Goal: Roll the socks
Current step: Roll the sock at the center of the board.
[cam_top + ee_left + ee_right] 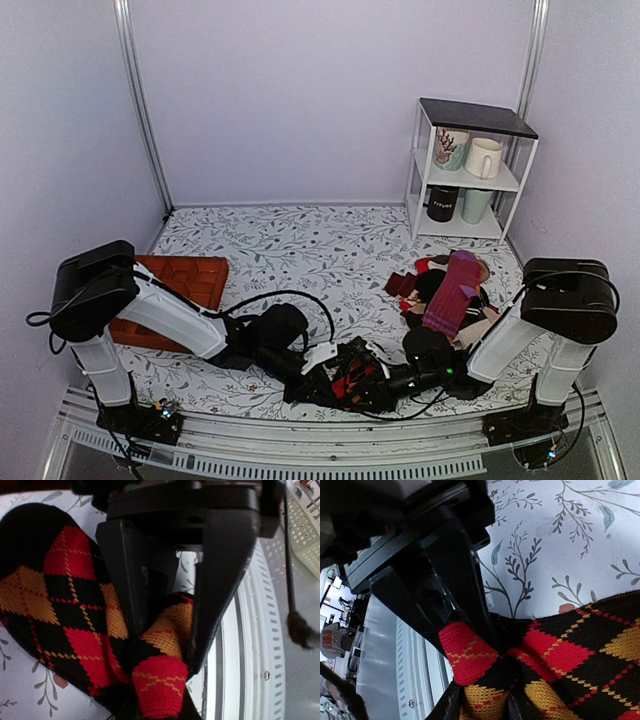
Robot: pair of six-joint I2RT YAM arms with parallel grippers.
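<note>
The black argyle socks (348, 385) with red and orange diamonds lie bunched at the table's near edge, between both arms. My left gripper (318, 372) is shut on a fold of the socks (160, 645), pinched between its two black fingers (215, 595). My right gripper (372, 384) is opening on the same socks (475, 655) from the other side; a red diamond bulges out between its fingers (460, 590). The rest of the fabric spreads flat on the floral cloth in both wrist views. Most of the socks are hidden under the grippers in the top view.
A pile of other socks (450, 290), purple-striped and maroon, lies at the right. An orange tray (190, 280) sits at the left. A white shelf (470, 170) with mugs stands at the back right. The table's metal front rail (250, 670) is close by.
</note>
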